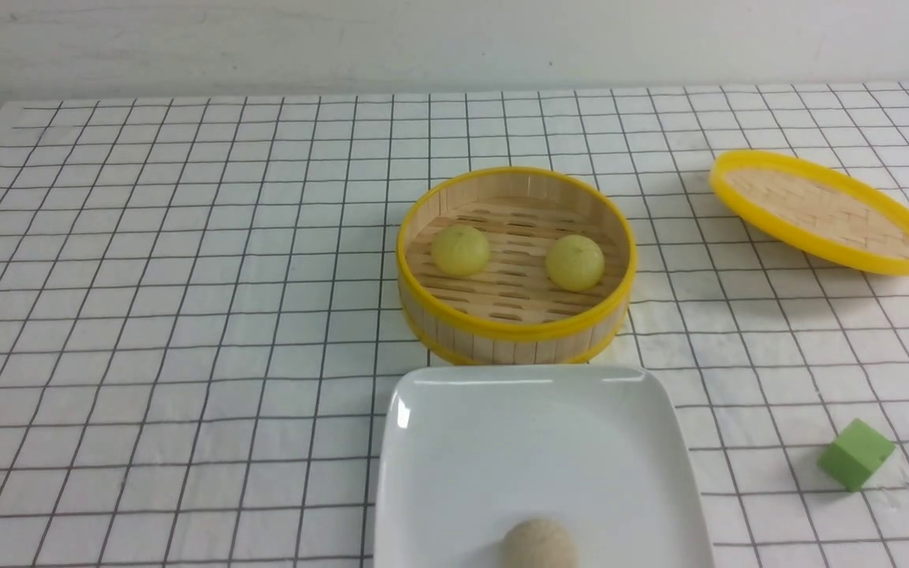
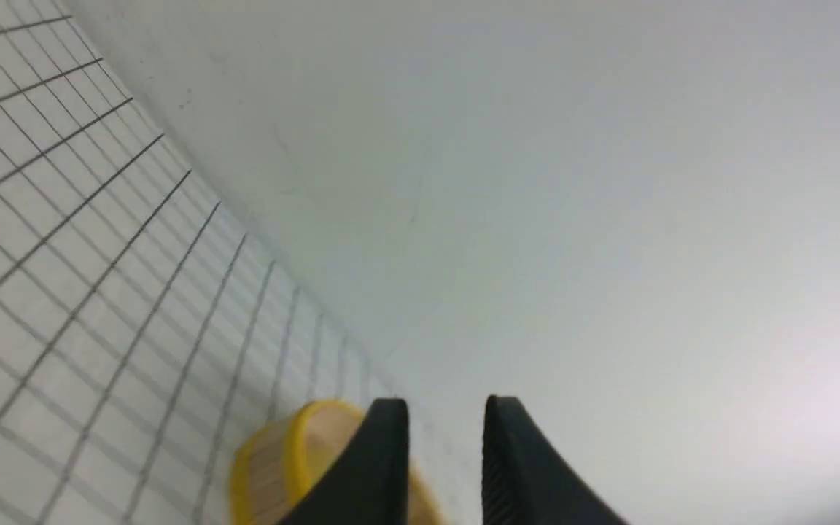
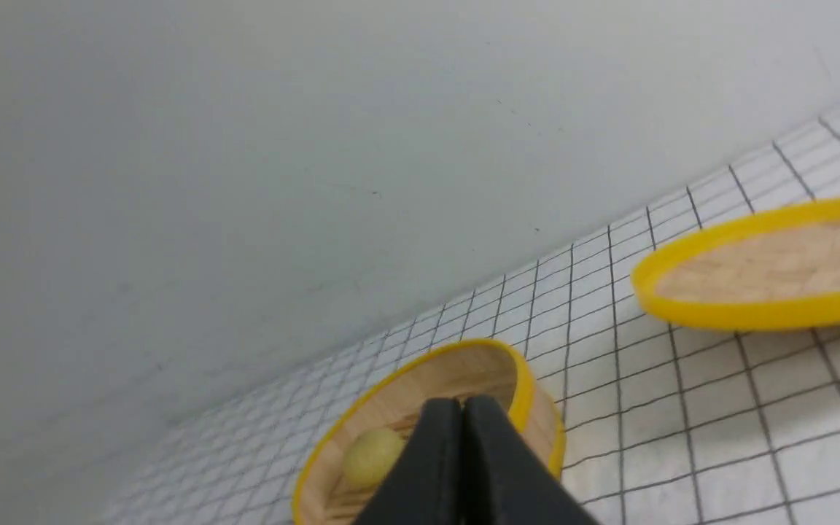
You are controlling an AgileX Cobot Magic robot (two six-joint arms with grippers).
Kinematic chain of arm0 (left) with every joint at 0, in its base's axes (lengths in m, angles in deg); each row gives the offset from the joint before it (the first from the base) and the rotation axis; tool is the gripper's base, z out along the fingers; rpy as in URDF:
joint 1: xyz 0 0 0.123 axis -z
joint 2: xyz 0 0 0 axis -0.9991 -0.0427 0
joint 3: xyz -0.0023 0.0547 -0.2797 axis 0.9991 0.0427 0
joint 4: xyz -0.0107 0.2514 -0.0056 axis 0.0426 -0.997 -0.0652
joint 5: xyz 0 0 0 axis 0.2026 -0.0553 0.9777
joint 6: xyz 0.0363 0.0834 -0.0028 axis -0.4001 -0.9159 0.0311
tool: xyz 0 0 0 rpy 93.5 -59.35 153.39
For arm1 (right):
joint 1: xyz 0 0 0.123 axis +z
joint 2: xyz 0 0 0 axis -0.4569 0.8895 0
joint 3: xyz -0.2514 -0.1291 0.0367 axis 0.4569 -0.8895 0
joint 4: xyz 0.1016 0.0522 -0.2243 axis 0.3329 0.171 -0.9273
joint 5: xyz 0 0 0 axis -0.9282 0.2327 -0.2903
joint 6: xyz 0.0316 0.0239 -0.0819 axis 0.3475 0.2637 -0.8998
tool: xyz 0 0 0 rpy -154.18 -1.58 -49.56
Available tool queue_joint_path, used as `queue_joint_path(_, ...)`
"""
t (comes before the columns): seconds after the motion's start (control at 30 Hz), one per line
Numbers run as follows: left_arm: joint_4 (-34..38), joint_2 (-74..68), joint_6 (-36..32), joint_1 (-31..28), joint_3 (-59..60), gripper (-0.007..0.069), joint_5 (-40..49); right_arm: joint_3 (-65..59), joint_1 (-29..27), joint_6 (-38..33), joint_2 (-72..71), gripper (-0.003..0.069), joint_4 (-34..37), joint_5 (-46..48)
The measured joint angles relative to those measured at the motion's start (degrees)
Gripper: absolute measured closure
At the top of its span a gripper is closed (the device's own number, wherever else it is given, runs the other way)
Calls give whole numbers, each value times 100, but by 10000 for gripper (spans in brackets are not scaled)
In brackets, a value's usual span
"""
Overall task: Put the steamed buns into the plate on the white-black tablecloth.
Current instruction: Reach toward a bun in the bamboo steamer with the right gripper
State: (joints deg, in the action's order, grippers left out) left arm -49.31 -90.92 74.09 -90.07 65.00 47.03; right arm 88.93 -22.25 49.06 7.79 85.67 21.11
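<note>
Steamed buns (image 1: 461,250), two pale yellow-green domes, both lie inside the open bamboo steamer (image 1: 514,331), the second bun (image 1: 574,262) beside the first and apart from it. The plate (image 1: 533,442) sits just in front of the steamer on the white-black tablecloth (image 1: 147,315) and holds only a beige bun (image 1: 537,546). The lid (image 1: 821,211) lies well to the steamer's right.

Judged from this, the first pick-up has not begun. Next, an arm must reach down into the steamer and close gently on one bun.

Neither arm appears in the front view; only the wrist views show them. The left gripper (image 2: 446,401) has its fingers spread with nothing between them. The right gripper (image 3: 461,403) has its fingers pressed together, empty, and points towards the steamer.
</note>
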Motion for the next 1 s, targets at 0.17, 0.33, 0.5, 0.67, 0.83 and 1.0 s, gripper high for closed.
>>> queue_joint_path(0.17, -301, -1506, -1078, 0, -885, 597, 2569, 894, 0, -149, 1605, 663, -941, 1955)
queue_joint_path(0.33, -589, -3203, -1730, 0, -1186, 622, 4073, 1627, 0, -190, 3796, 643, -1432, 3946)
queue_joint_path(0.5, -658, -4218, -2116, 0, -1203, 622, 4018, 2368, 93, -1699, 5561, 590, 53, 4024)
queue_joint_path(0.67, -674, -4515, -2276, 0, -1203, 613, 3744, 3464, 770, -2817, 7012, 501, 679, 3839)
queue_joint_path(0.83, -723, -4515, -2366, 0, -1210, 572, 3723, 5121, 1537, -2298, 8505, 403, -258, 3445)
queue_joint_path(1.0, -775, -4515, -2379, 0, -1220, 492, 3746, 6879, 1868, -1103, 9819, 279, -1578, 3313)
